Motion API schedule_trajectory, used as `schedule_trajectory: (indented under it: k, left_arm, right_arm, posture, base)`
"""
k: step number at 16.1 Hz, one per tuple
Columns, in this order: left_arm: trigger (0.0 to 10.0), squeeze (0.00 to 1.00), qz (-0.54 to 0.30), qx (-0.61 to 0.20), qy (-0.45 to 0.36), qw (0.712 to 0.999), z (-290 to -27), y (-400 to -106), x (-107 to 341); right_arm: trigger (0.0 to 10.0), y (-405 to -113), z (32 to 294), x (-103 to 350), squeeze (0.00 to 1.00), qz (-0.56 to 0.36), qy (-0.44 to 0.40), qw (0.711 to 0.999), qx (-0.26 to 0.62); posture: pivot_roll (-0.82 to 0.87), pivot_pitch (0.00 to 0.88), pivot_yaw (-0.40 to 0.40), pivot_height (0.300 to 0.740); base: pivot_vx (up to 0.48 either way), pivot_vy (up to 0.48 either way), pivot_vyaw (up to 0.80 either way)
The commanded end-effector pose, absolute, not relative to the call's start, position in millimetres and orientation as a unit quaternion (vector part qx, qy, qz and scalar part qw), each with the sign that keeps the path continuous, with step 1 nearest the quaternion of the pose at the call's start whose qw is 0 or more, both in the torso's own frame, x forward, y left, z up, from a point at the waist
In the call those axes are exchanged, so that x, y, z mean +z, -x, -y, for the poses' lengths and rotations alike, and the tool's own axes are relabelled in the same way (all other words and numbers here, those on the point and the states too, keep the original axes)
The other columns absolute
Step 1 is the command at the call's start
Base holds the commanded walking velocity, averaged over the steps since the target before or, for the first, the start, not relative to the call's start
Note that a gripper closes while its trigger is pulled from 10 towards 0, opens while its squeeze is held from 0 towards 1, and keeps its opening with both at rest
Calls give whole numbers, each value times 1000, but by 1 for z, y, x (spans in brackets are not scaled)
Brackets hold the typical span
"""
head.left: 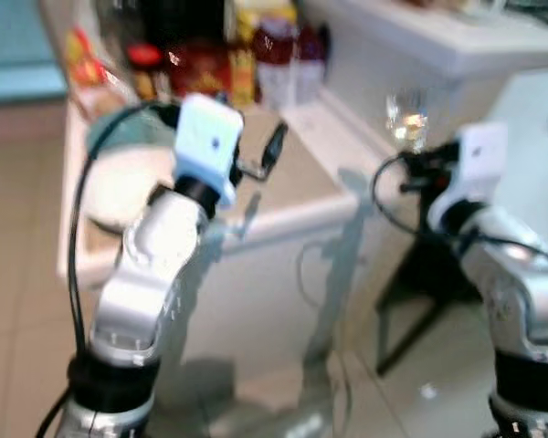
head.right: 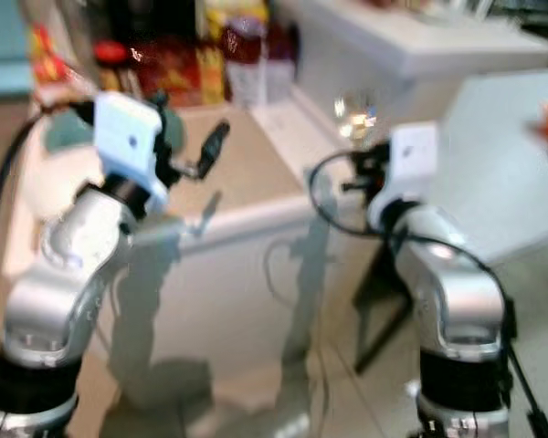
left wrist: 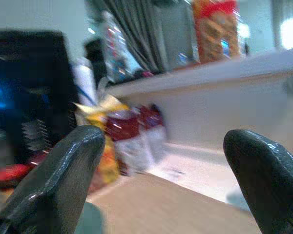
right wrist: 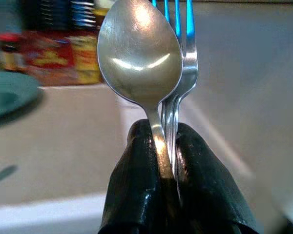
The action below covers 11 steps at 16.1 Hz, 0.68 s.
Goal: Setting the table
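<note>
The right gripper [right wrist: 167, 146] is clamping a spoon [right wrist: 139, 53] and fork [right wrist: 185, 63]; the left gripper [left wrist: 166, 170] is hanging open over the counter [head.left: 292, 173].

Home kitchen: counter [head.left: 301, 173], food pkgs [head.left: 201, 68]

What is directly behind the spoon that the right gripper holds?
A fork stands directly behind the spoon, both clamped in the right gripper. Its tines and neck show beside the bowl; the spoon and the fingers cover its handle.
</note>
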<state>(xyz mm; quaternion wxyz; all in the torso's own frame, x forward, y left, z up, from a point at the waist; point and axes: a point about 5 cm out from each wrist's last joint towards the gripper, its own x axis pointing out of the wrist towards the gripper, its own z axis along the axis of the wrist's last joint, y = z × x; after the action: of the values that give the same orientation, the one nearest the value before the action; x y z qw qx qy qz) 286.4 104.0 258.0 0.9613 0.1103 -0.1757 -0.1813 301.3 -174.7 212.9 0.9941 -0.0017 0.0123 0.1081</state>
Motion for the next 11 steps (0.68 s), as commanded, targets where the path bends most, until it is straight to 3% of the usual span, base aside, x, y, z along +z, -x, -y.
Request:
schedule_trajectory:
  k: [1, 7, 11]
  left_arm:
    - [10000, 0, 176, -173, -103, 964, -109, -286, 262]
    - [10000, 0, 135, -271, -127, 945, -96, -275, 251]
    - [10000, 0, 115, -298, -136, 938, -97, -273, 248]
  right_arm:
    - [10000, -301, 169, 216, 0, -11, 3, 992, 124]
    - [10000, -312, 172, 214, 0, -25, 3, 993, 114]
    - [10000, -342, 178, 198, 0, -73, 25, 991, 105]
  posture:
    - [75, 0, -82, 740]
    - [80, 0, -79, 740]
    - [84, 3, -70, 740]
  base:
    - [0, 0, 0]
    - [0, 0, 0]
    - [0, 0, 0]
